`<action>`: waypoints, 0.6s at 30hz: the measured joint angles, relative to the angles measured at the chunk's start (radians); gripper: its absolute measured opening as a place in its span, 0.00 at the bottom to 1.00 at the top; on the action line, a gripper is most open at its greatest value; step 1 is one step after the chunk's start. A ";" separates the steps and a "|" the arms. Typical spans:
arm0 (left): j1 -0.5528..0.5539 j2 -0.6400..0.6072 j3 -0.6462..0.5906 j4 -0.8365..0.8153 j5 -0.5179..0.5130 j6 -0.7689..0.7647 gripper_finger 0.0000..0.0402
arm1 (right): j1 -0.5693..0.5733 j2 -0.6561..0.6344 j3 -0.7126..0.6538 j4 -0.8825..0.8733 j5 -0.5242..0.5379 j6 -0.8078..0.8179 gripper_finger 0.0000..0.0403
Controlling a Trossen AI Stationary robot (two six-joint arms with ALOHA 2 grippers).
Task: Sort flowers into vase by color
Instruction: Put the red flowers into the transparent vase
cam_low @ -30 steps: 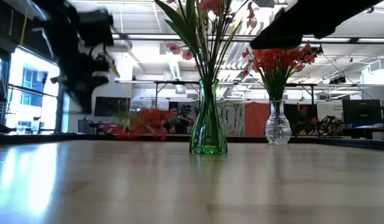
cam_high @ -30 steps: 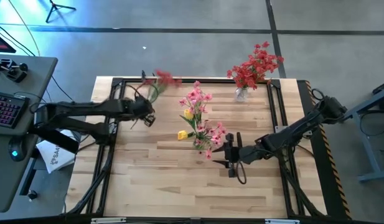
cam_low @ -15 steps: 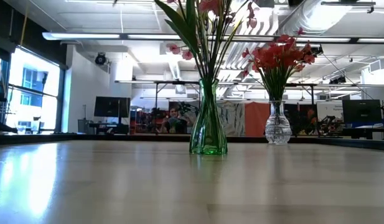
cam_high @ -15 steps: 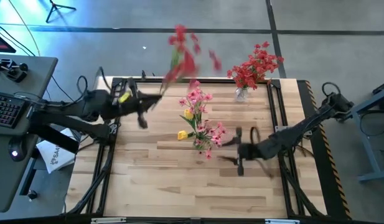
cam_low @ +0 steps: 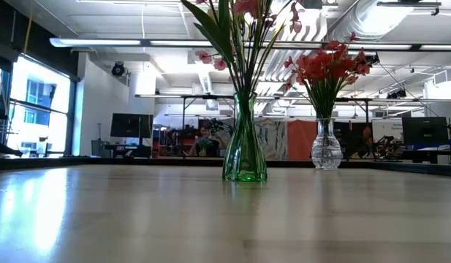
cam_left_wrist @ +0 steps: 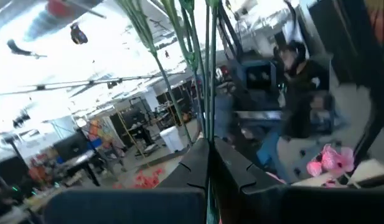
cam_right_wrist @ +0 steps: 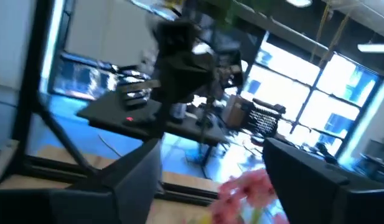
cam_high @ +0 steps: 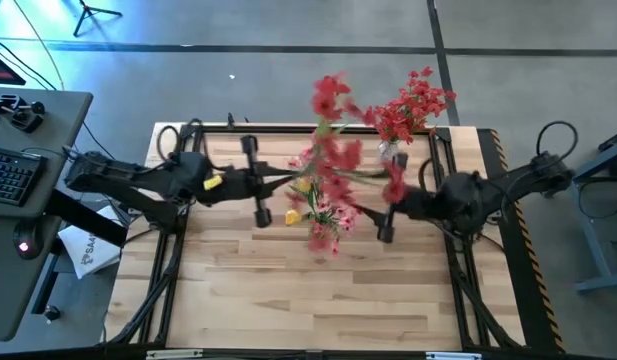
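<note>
**Holding red stems high over the wooden surface**

Gripping thin green stems, the left end effector [cam_high: 260,186] is raised above the pale plank surface [cam_high: 288,290], pinched narrowly on a bunch of red flowers [cam_high: 333,120] that fans out blurred over the middle. Below it stands a flared green glass vase [cam_low: 244,146] with pink and yellow blooms [cam_high: 323,205]. A rounded clear vase [cam_low: 326,148] of red flowers [cam_high: 413,105] sits at the far right. The right end effector [cam_high: 386,212], fingers set wide, hangs just right of the green vase.

Overhead cam looks down; low cam shares 2 vases [cam_low: 245,139].
</note>
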 joint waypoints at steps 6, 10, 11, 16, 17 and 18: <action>0.028 0.145 0.121 0.001 -0.009 0.108 0.00 | -0.101 0.106 0.215 -0.155 -0.127 0.003 0.79; 0.045 0.200 0.139 -0.002 -0.037 0.132 0.00 | -0.128 0.159 0.287 -0.170 -0.202 0.003 0.79; 0.046 0.206 0.139 -0.007 -0.049 0.133 0.00 | -0.130 0.167 0.294 -0.168 -0.213 0.003 0.78; 0.052 0.221 0.140 -0.020 -0.103 0.140 0.00 | -0.132 0.177 0.304 -0.164 -0.240 0.003 0.70; 0.053 0.223 0.140 -0.021 -0.106 0.140 0.00 | -0.132 0.177 0.304 -0.159 -0.243 0.003 0.67; 0.055 0.224 0.140 -0.021 -0.107 0.140 0.00 | -0.132 0.178 0.304 -0.153 -0.243 0.003 0.64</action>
